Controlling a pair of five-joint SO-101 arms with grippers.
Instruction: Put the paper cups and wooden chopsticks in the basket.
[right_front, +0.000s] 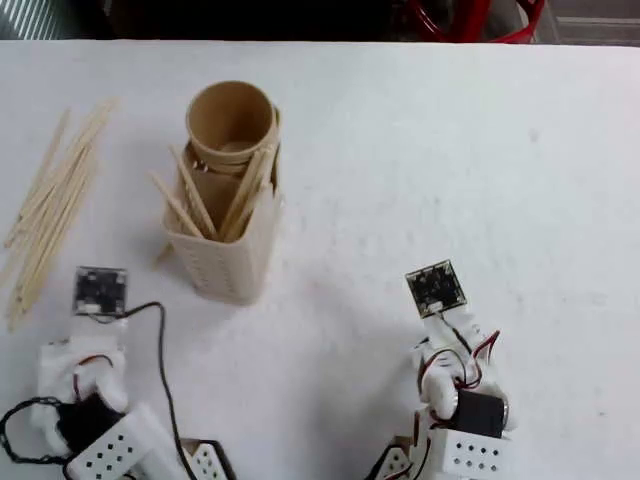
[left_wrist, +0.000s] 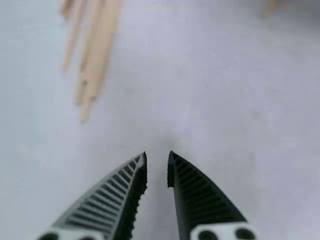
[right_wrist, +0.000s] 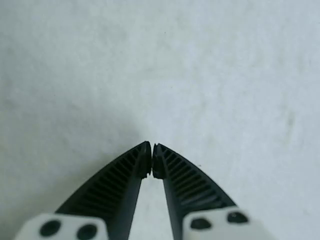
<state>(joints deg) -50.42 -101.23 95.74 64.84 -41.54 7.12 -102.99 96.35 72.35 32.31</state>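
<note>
A cream perforated basket (right_front: 235, 265) stands left of the table's middle. A brown paper cup (right_front: 230, 120) sits in its far end, and several wooden chopsticks (right_front: 195, 195) lean inside it in front of the cup. A loose bundle of chopsticks (right_front: 50, 210) lies at the far left, and their ends (left_wrist: 95, 50) lie ahead of my left gripper (left_wrist: 157, 160). That gripper hovers over bare table, a narrow gap between its tips, holding nothing. My right gripper (right_wrist: 151, 150) is shut and empty over bare table. Both arms sit near the front edge, left arm (right_front: 85, 380) and right arm (right_front: 455, 390).
A single chopstick tip (right_front: 163, 256) pokes out on the table at the basket's left foot. The white table (right_front: 450, 180) stretches bare to the right of the basket. A red object (right_front: 470, 20) stands beyond the far edge.
</note>
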